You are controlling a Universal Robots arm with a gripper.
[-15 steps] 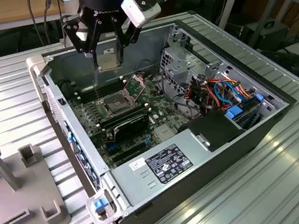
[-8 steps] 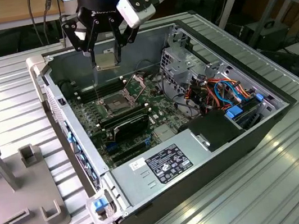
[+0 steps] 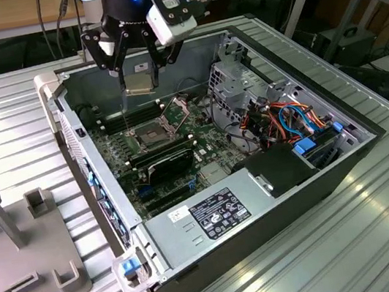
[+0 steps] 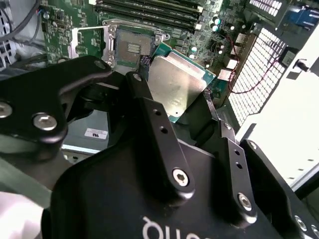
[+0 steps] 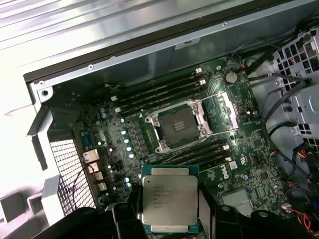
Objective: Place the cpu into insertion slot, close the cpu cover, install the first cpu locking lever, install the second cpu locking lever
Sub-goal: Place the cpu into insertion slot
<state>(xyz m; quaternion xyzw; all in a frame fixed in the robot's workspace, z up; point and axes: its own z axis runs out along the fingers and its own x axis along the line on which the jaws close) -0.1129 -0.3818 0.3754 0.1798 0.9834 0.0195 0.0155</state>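
The cpu (image 5: pixel 169 199) is a thin, stiff, light plate with a smooth metal lid and a narrow green rim. I judge it slippery on top and delicate underneath, so its opposite edges are the sensible place to hold it. That is how it sits now: the gripper (image 3: pixel 139 79) is clamped on its sides, carrying it in the air over the open computer case (image 3: pixel 331 169). Below and apart lies the insertion slot (image 5: pixel 178 127), its fragile pin field bare, with the cpu cover (image 5: pixel 225 105) swung open beside it and memory slots (image 5: pixel 159 92) flanking
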